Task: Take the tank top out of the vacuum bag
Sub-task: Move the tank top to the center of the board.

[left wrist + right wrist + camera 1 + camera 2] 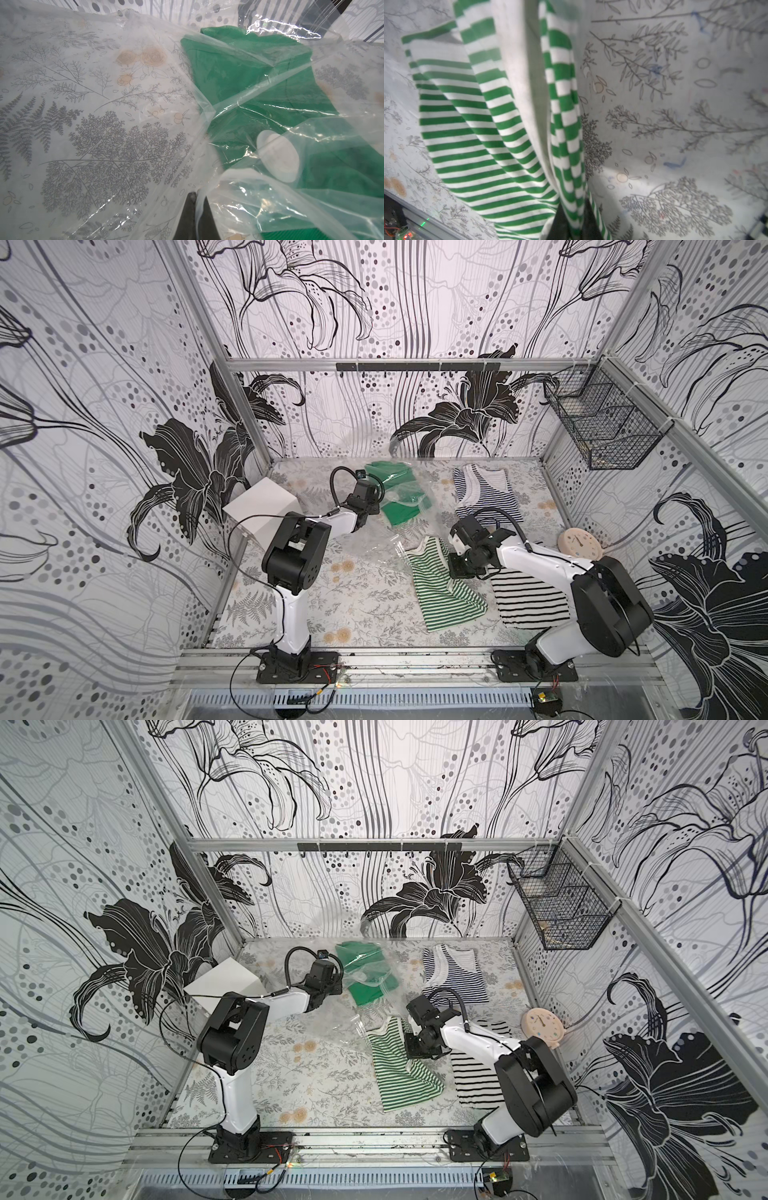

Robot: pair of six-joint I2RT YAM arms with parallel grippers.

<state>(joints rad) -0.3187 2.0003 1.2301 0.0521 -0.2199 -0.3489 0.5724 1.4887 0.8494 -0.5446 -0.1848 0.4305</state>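
The right gripper (575, 207) is clamping a fold of the green-striped tank top (440, 589). The left gripper (196, 195) is pinching the film of the vacuum bag (415, 485). The top is lying almost wholly on the table (340, 597), with its neck end just beside the bag's crumpled near edge. Whether any part is lying under film cannot be told. A plain green garment (249, 72) is sitting inside the bag, beside the valve cap (277, 155).

Judged step in hand: drawing the top clear of the bag.
- Draw it low and toward the table's front edge, while the left gripper is anchoring the film against the pull.
- Avoid lifting high. The fabric is draping limply from the jaws and may drag onto the black-striped top (528, 597) just beside it.

The table is wearing a fern-and-flower printed cloth. A navy-striped top (486, 493) is lying at the back, a clock (579, 545) is sitting at the right and a white box (262, 510) at the left. A wire basket (602, 423) is hanging on the right wall. The walls (374, 323) are carrying a black lily pattern.
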